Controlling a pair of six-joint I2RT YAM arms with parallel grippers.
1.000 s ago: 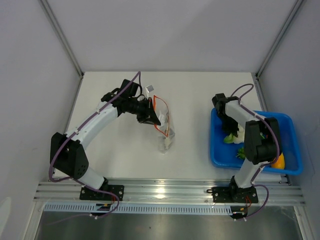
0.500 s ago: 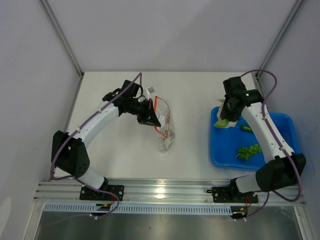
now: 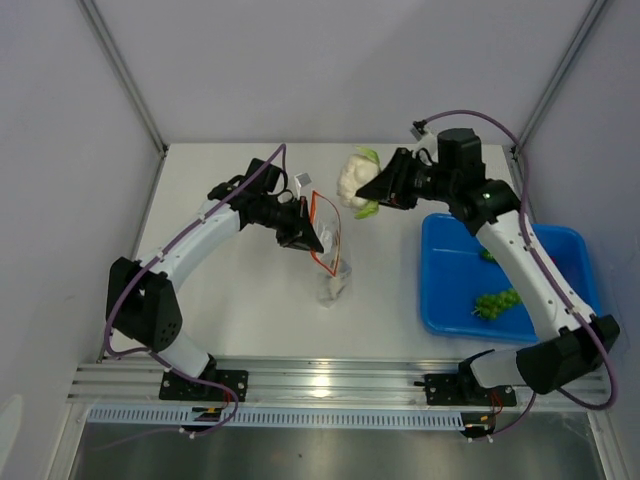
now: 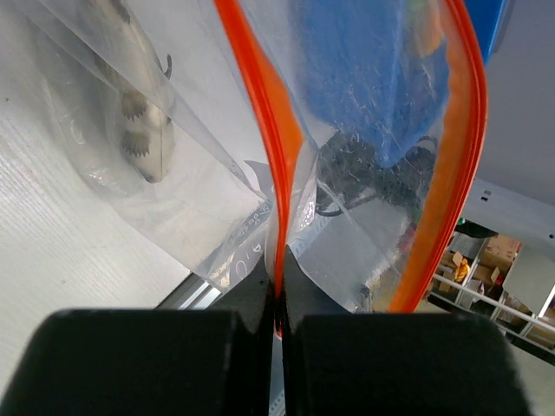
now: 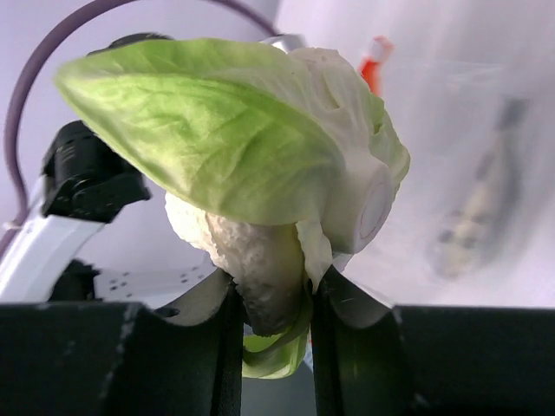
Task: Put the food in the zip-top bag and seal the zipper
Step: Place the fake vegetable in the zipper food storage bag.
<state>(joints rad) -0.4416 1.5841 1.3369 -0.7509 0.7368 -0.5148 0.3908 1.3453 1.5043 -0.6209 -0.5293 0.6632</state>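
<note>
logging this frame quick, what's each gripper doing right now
left gripper: closed, pinching the zip-top bag at its zipper
right gripper: closed, holding a leafy toy cauliflower in the air

Even, diffuse white light fills the overhead view: the pale tabletop (image 3: 250, 320) is bright, shadows beneath the arms are faint and soft, and a glare streak sits on the metal rail (image 3: 330, 376) at the near edge. At the left wrist, the zip-top bag (image 4: 199, 199) carries a crinkled sheen, the scene behind it is smeared, and the left tool (image 4: 277, 303) is a featureless black mass. At the right wrist, the leafy food (image 5: 234, 147) is crisp and well lit, the backdrop washed out and blurred, the right tool (image 5: 270, 321) in deep shadow
</note>
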